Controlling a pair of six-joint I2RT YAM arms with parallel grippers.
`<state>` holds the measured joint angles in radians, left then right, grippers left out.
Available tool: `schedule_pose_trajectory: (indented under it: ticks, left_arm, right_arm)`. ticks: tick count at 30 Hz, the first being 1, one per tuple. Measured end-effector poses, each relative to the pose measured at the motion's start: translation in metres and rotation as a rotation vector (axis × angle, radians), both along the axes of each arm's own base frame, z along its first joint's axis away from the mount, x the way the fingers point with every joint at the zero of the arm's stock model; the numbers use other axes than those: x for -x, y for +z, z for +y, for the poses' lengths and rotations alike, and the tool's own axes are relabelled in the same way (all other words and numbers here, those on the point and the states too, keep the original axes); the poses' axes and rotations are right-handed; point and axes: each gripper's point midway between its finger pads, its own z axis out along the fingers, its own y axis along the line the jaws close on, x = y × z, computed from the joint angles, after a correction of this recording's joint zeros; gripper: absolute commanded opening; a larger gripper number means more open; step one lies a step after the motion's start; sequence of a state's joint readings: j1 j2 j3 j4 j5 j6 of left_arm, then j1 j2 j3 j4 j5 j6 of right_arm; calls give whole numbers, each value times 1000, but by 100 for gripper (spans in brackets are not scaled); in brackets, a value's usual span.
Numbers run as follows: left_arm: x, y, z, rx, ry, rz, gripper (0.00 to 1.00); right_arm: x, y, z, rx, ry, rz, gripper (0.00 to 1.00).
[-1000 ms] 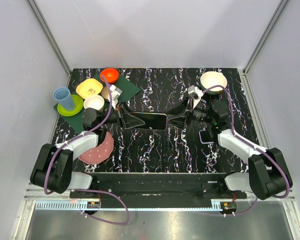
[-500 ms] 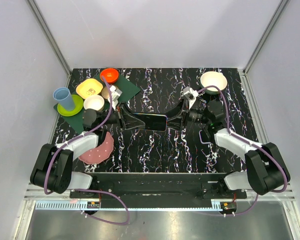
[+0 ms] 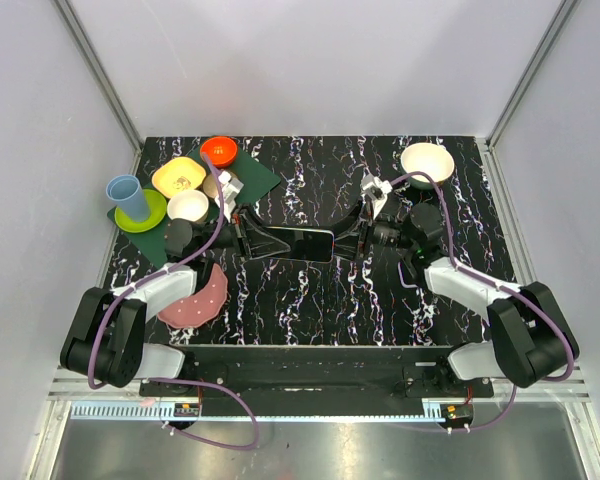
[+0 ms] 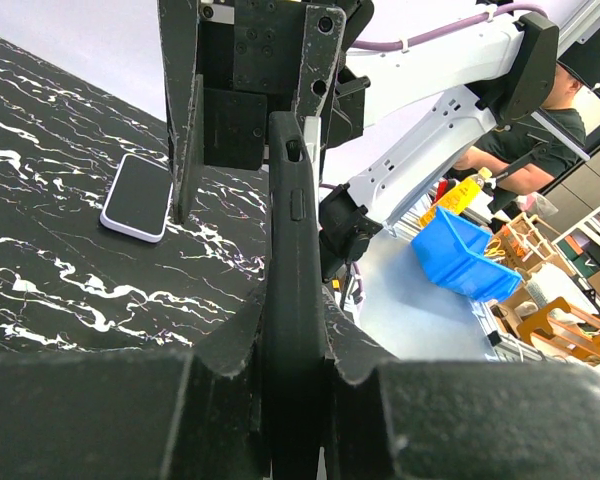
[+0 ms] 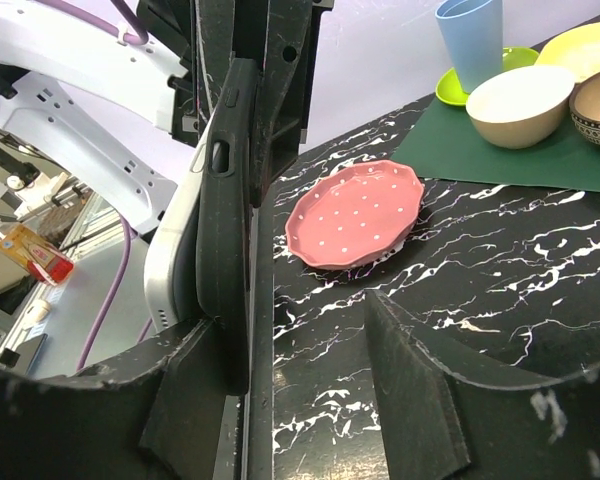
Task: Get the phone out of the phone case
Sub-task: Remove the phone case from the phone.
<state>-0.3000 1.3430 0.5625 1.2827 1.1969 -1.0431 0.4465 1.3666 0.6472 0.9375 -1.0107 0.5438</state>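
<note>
Phone case (image 3: pixel 298 243), dark face up, spans the gap between the two grippers, farther out than the pink plate (image 3: pixel 198 296), which lies on the near side of the left fingers. The left gripper (image 3: pixel 248 240) is clamped on one end. At the other end the right gripper (image 3: pixel 352 243) stands parted: the case rests against one finger (image 5: pixel 183 405) and the other is clear of it. Beyond the right fingers sits a white bowl (image 3: pixel 427 160); beyond the left ones, a blue cup (image 3: pixel 128 197).
</note>
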Motion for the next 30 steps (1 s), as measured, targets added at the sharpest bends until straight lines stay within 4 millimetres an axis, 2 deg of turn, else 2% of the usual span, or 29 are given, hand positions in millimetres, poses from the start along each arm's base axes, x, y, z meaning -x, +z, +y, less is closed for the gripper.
schedule_pose_trajectory:
  ticks: [11, 20, 21, 25, 26, 30]
  left_arm:
    - [0, 0, 0, -1, -1, -7, 0]
    - [0, -1, -1, -1, -2, -12, 0]
    - [0, -1, -1, -1, -1, -14, 0]
    - [-1, -2, -1, -1, 3, -18, 0]
    - [-3, -3, -1, -1, 6, -16, 0]
    - [-6, -5, -2, -1, 18, -20, 2]
  right_arm:
    - [2, -2, 7, -4, 11, 16, 55]
    - [3, 1, 11, -17, 12, 22, 46]
    - [3, 1, 11, -18, 12, 22, 43]
    - [6, 1, 13, -20, 22, 28, 21]
    - [7, 1, 14, -20, 25, 28, 12]
    - [7, 2, 14, -23, 27, 25, 0]
